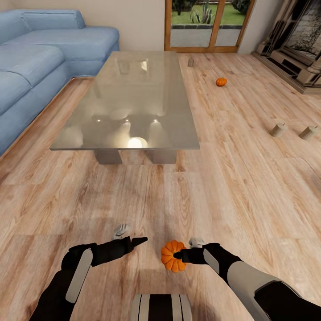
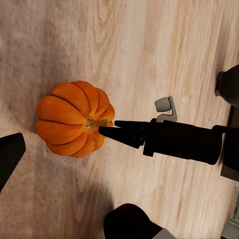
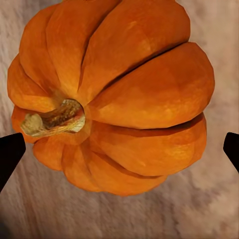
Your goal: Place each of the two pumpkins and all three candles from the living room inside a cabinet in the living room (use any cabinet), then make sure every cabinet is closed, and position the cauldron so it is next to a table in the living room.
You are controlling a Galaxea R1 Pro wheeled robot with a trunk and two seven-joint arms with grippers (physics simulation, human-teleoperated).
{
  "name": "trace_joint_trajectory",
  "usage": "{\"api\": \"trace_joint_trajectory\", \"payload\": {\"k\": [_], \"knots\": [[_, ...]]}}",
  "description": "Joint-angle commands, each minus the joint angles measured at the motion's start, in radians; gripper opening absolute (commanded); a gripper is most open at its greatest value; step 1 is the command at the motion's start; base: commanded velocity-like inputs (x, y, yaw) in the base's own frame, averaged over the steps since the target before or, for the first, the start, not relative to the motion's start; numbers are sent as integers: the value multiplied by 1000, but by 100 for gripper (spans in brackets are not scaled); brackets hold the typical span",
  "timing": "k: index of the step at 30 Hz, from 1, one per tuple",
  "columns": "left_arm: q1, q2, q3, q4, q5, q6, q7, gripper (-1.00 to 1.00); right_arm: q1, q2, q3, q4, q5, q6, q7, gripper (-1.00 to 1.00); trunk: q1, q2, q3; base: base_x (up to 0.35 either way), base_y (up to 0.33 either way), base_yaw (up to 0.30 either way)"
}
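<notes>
No text, label, brand, number or sign can be read on anything here.

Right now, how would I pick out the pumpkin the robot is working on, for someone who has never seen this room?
Start at the glass-topped coffee table by the blue sofa. On the wood floor at its near end, just ahead of the robot, sits the near pumpkin. Unlike the far pumpkin, it lies between the open fingers of the right pincer.

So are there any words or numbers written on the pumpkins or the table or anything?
None: no words, numbers or signs can be read.
The near pumpkin, the far pumpkin, the table and the three candles carry no lettering.
</notes>
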Motion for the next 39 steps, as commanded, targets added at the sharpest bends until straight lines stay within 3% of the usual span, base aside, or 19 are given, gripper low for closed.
{"api": "trace_joint_trajectory", "payload": {"k": [1,15,39], "knots": [[0,-1,3,0,-4,6,-6,100,0,0,6,-1,-8,4,0,100,0,0,-1,0,0,0],[0,-1,3,0,-4,6,-7,100,0,0,6,-1,-8,4,0,100,6,-3,-51,0,0,0],[0,-1,3,0,-3,6,-7,100,0,0,6,0,-8,4,0,100,6,-3,-51,51,0,0]]}}
